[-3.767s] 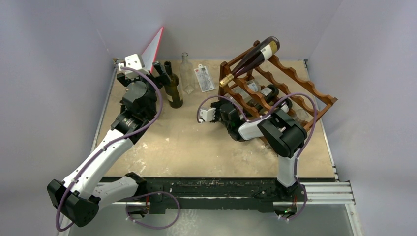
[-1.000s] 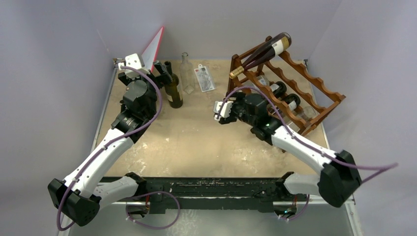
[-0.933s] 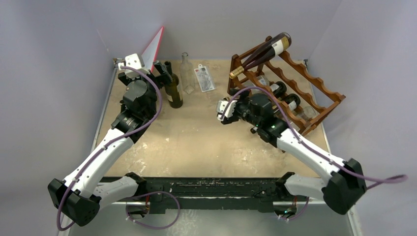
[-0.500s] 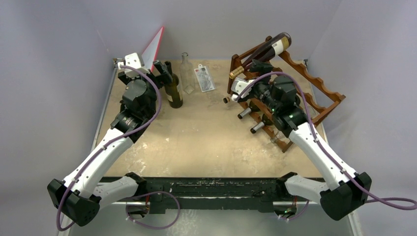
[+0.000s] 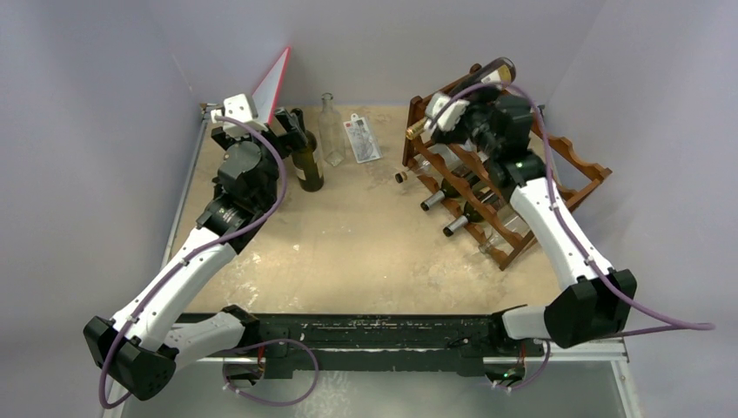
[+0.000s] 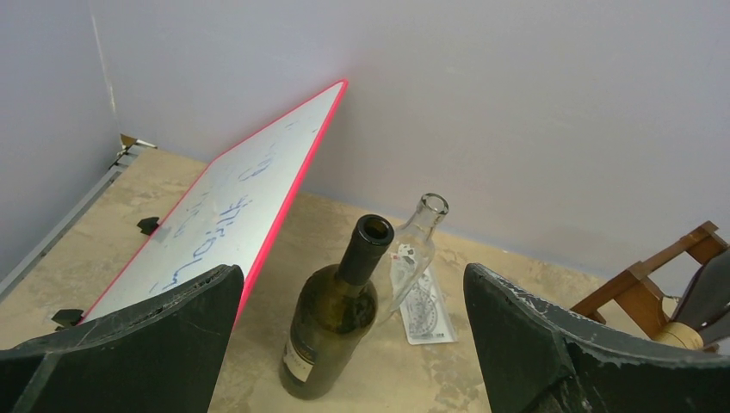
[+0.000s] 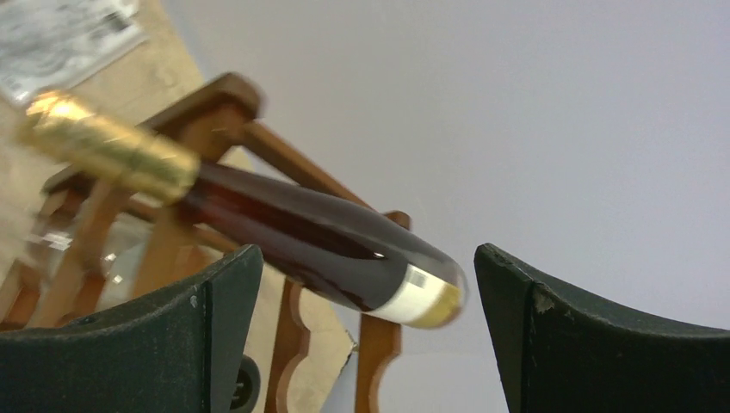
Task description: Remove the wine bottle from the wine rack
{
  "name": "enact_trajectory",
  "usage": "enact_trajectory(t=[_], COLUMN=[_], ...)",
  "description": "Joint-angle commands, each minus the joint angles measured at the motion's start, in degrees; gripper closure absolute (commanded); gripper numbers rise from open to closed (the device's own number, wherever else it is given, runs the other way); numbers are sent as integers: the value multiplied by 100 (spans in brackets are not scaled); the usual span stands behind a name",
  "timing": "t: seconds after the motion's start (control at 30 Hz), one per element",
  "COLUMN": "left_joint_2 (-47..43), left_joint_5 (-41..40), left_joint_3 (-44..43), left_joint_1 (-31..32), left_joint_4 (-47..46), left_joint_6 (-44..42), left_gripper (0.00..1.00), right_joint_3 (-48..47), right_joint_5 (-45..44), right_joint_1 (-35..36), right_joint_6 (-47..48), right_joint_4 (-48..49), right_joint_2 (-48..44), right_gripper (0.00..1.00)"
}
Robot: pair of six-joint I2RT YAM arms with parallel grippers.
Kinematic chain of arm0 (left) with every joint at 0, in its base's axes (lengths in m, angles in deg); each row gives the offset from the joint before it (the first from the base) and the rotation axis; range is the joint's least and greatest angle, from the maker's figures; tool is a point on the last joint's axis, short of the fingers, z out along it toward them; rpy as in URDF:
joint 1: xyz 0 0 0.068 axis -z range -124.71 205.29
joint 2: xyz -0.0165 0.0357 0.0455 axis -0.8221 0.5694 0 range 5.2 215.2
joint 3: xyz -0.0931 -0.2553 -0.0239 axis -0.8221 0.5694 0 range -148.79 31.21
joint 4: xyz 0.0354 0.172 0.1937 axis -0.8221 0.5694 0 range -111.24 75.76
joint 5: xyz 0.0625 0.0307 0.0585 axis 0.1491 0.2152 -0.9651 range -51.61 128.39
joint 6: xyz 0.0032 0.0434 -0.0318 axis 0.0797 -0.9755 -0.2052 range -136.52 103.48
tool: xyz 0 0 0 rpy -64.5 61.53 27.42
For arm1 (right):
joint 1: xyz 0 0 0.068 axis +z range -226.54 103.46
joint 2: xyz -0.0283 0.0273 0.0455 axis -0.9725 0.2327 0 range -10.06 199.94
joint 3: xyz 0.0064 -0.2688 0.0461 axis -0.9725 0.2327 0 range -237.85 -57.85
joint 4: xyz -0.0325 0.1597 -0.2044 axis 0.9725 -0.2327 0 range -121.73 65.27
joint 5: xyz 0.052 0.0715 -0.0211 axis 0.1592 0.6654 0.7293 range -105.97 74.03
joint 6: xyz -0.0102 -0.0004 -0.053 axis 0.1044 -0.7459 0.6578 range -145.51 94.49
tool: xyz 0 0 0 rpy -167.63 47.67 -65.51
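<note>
The wine rack of dark reddish wavy rails stands at the back right of the table. A dark wine bottle with a gold foil neck lies tilted across its top. My right gripper hangs open beside this bottle, the arm covering its middle. In the right wrist view the bottle runs slantwise just beyond the wide-open right gripper, over a rack post, and neither finger touches it. My left gripper stands open at the back left, holding nothing.
An upright green bottle stands just ahead of the left gripper, with a clear bottle, a printed card and a red-edged whiteboard behind. Several more bottles lie in the rack's lower tiers. Walls close in behind.
My right arm has swung from the middle of the table up to the rack's top bottle, and its jaws have opened wider. The left arm has not moved.
</note>
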Motion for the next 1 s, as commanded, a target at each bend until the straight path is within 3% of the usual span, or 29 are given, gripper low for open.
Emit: enact_trajectory(t=[0.0, 0.1, 0.17, 0.3, 0.47, 0.73, 0.97], left_joint_2=[-16, 75, 105, 155, 178, 153, 152], left_joint_5=[167, 264, 342, 400, 436, 374, 453], left_joint_3=[-268, -300, -314, -326, -354, -345, -356], left_joint_1=[74, 87, 104, 131, 133, 142, 145], left_joint_4=[-121, -78, -73, -48, -21, -20, -16], left_joint_6=[118, 189, 220, 251, 261, 215, 252], left_gripper=[0, 0, 0, 0, 0, 0, 0], right_joint_3=[-732, -189, 20, -537, -994, -1102, -1064], right_joint_5=[-428, -1120, -1677, -2627, -2578, -2351, -1903], right_joint_1=[-195, -241, -286, -429, -847, -1122, -1148], right_joint_6=[-2285, -4117, -5197, -6966, -9025, -10803, -11260], right_joint_4=[459, 1653, 1917, 1211, 552, 126, 140], right_joint_2=[-34, -267, -353, -136, 79, 460, 856], right_gripper=[2, 0, 0, 0, 0, 0, 0])
